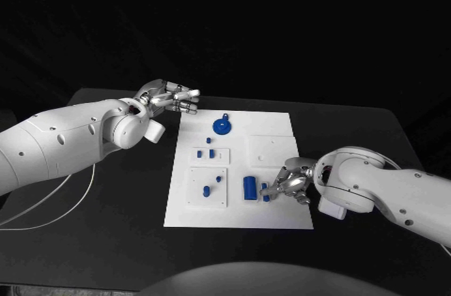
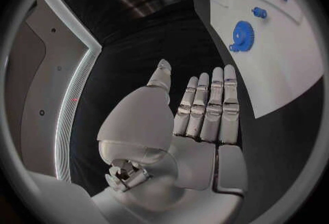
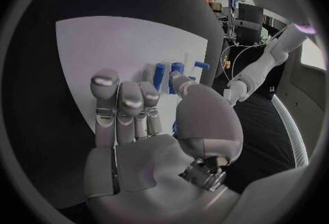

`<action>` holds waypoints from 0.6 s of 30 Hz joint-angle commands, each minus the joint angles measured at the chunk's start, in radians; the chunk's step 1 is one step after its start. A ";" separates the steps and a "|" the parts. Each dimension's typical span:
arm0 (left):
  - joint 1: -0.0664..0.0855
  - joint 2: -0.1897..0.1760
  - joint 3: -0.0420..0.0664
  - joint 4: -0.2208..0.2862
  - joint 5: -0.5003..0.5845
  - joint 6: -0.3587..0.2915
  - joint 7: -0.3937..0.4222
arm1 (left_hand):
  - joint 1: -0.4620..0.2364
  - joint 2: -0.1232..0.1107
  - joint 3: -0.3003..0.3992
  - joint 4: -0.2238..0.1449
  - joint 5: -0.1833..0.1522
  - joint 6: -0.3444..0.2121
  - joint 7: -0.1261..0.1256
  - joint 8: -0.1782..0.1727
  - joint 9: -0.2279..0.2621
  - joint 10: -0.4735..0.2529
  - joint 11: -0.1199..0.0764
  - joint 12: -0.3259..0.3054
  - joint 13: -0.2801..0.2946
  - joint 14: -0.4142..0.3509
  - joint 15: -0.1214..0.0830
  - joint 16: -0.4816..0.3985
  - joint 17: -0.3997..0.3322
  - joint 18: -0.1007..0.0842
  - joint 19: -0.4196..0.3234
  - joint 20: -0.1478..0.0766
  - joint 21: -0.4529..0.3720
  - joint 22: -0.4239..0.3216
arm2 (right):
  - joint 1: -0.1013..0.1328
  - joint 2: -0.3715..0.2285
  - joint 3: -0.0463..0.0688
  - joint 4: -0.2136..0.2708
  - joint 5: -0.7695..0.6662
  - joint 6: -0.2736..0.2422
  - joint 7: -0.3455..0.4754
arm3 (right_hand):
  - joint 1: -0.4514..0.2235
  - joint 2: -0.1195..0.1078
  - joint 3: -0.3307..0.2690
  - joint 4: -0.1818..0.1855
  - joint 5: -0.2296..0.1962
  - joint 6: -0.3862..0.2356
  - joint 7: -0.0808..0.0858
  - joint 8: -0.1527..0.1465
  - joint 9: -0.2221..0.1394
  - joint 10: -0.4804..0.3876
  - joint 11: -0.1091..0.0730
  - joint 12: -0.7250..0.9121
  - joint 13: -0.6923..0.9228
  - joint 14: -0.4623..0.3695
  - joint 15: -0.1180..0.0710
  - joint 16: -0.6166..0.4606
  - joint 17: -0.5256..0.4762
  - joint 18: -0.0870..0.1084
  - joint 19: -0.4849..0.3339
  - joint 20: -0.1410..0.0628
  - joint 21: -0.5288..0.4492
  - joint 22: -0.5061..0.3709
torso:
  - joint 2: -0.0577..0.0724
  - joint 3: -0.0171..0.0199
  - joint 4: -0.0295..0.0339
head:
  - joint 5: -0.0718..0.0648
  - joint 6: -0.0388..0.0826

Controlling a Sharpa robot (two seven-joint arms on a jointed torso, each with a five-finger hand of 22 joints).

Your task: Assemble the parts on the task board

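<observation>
Blue parts [image 1: 250,186] lay on the board [image 1: 272,211], mid-bench. Right hand [image 1: 291,182] sat at the near-right pieces; whether its fingers pinched one, unclear. Left hand [image 1: 169,99] hovered empty, fingers spread. Advice: align part squarely, then press gently.

One white task board [image 1: 274,211] on one black bench [image 1: 113,237], with two hands over it.

From my console I count eight blue parts: one round gear piece [image 1: 221,126], one large block [image 1: 250,186], six small pieces. I see one left hand [image 1: 172,98] and one right hand [image 1: 290,182].
</observation>
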 commanded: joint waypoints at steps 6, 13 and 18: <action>0.000 0.000 0.001 0.002 -0.003 0.012 0.005 | -0.008 -0.001 -0.002 0.005 0.001 0.000 0.007 0.001 0.001 -0.002 0.000 -0.003 0.001 -0.006 0.000 0.001 0.001 -0.004 -0.005 0.005 -0.003 -0.001 | -0.001 -0.009 0.002 0.011 0.003 0.011 -0.027 | -0.002 0.008 0.009 -0.004 0.010 0.012 0.000 -0.004 0.001 0.004 0.003 0.006 -0.002 0.002 0.001 0.001 0.000 -0.004 0.055 0.008 0.002 0.089 | 0.000 0.0001 0.0003 | 0.000 0.000; 0.000 -0.001 0.001 0.002 -0.004 0.012 0.004 | -0.008 0.000 -0.003 0.005 0.001 0.002 0.007 0.000 0.001 -0.002 0.000 -0.003 0.001 -0.006 0.000 0.001 0.001 -0.004 -0.005 0.005 -0.003 -0.001 | -0.001 -0.022 0.003 0.015 0.002 0.035 -0.024 | 0.026 0.014 0.001 -0.071 0.020 0.016 -0.002 -0.004 -0.002 0.003 0.002 0.006 -0.003 0.001 0.000 0.002 -0.001 -0.006 0.054 0.007 0.003 0.089 | 0.000 -0.0002 -0.0001 | 0.000 0.000; 0.000 -0.001 0.001 0.001 -0.004 0.012 0.004 | -0.008 0.000 -0.003 0.005 0.001 0.002 0.007 0.000 0.001 -0.002 0.000 -0.003 0.001 -0.006 0.000 0.001 0.001 -0.004 -0.005 0.005 -0.003 -0.001 | -0.001 -0.031 0.003 0.024 0.009 0.055 -0.016 | 0.029 0.008 -0.018 -0.081 0.013 0.016 -0.001 -0.004 -0.006 0.003 0.003 0.006 -0.003 0.001 0.001 0.001 -0.001 -0.006 0.054 0.008 0.003 0.089 | 0.000 0.0006 -0.0007 | 0.000 0.002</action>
